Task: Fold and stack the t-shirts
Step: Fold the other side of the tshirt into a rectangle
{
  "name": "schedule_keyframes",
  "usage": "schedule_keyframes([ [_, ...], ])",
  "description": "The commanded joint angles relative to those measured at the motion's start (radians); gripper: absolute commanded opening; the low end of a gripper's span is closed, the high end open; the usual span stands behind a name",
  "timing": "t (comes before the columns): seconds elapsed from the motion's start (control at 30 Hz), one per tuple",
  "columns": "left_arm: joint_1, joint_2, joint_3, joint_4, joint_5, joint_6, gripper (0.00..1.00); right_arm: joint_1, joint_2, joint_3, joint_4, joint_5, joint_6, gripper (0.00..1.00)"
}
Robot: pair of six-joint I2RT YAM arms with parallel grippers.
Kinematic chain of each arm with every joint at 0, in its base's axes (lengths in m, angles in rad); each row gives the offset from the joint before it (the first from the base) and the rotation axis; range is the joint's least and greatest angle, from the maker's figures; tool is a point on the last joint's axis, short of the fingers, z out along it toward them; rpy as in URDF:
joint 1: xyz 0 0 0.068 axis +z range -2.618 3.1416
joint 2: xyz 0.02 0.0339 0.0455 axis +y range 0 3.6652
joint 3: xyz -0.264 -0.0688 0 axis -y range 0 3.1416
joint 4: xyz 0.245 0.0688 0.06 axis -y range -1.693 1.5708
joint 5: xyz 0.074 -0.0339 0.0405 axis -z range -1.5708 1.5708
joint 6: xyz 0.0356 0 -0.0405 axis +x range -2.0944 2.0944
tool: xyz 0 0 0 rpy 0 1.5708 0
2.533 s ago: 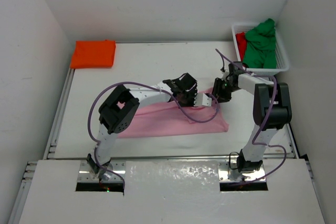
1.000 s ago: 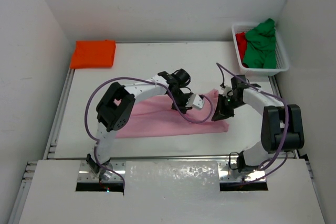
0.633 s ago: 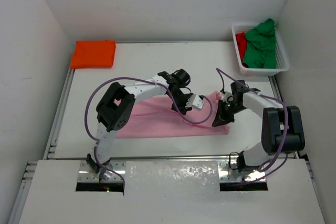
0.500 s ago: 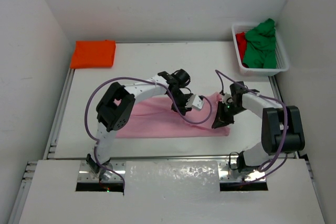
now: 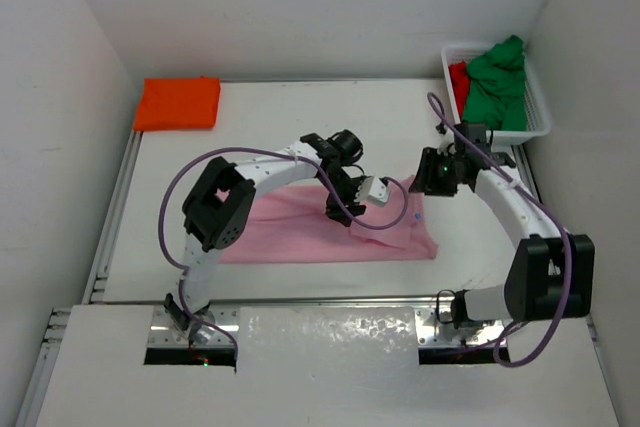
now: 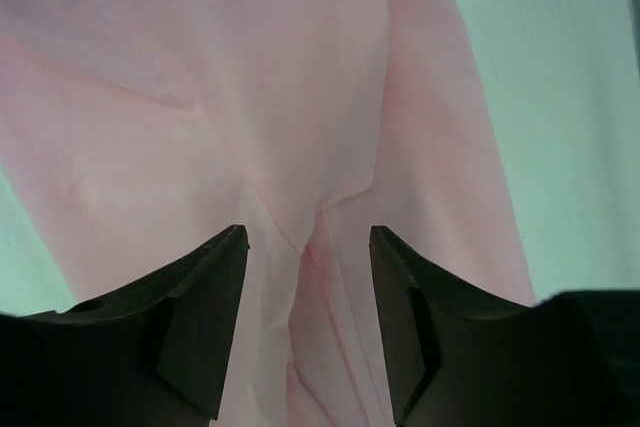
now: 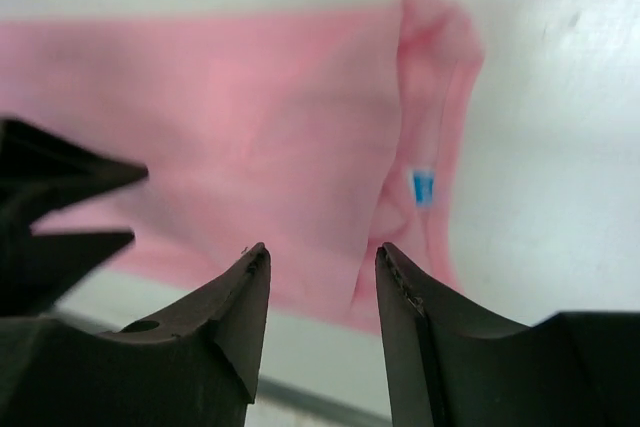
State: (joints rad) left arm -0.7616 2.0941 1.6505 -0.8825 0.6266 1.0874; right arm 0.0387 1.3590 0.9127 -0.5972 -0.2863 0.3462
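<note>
So the pink shirt [image 5: 300, 232] is lying on the counter [image 5: 280, 117] as a long strip, running left to right in front of the arms. It's a bit rumpled at its right end (there's a little blue tag [image 7: 423, 187] showing there). The left fingers [image 6: 235, 257] are spread apart right above the strip's right half, with a crease of pink cloth showing in the gap and nothing pinched. The right fingers [image 7: 255, 277] are parted too, hanging over the shirt's right end, empty. The orange shirt [image 5: 178, 103] sits folded flat in the far left corner. Over in the far right corner, the basket [image 5: 505, 134] has the green shirt [image 5: 497, 82] heaped in it, and the red shirt [image 5: 459, 77] peeks out at its left side.
</note>
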Motion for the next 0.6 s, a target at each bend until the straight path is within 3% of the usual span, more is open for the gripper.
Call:
schedule_keyframes([
  [0.0, -0.022, -0.059, -0.030, 0.109, 0.010, -0.132, 0.51, -0.005, 0.110, 0.035, 0.148, 0.078, 0.031, 0.45],
  [0.17, -0.061, -0.095, -0.173, 0.264, -0.129, -0.202, 0.54, -0.006, 0.283, 0.119, 0.253, 0.102, 0.034, 0.44],
  [0.3, -0.074, -0.094, -0.193, 0.290, -0.125, -0.208, 0.54, -0.005, 0.348, 0.144, 0.281, 0.089, 0.027, 0.44],
  [0.5, -0.085, -0.085, -0.250, 0.382, -0.149, -0.259, 0.52, -0.006, 0.393, 0.107, 0.352, 0.038, 0.080, 0.34],
  [0.57, -0.085, -0.083, -0.255, 0.384, -0.153, -0.256, 0.47, -0.005, 0.408, 0.095, 0.364, 0.021, 0.092, 0.21],
])
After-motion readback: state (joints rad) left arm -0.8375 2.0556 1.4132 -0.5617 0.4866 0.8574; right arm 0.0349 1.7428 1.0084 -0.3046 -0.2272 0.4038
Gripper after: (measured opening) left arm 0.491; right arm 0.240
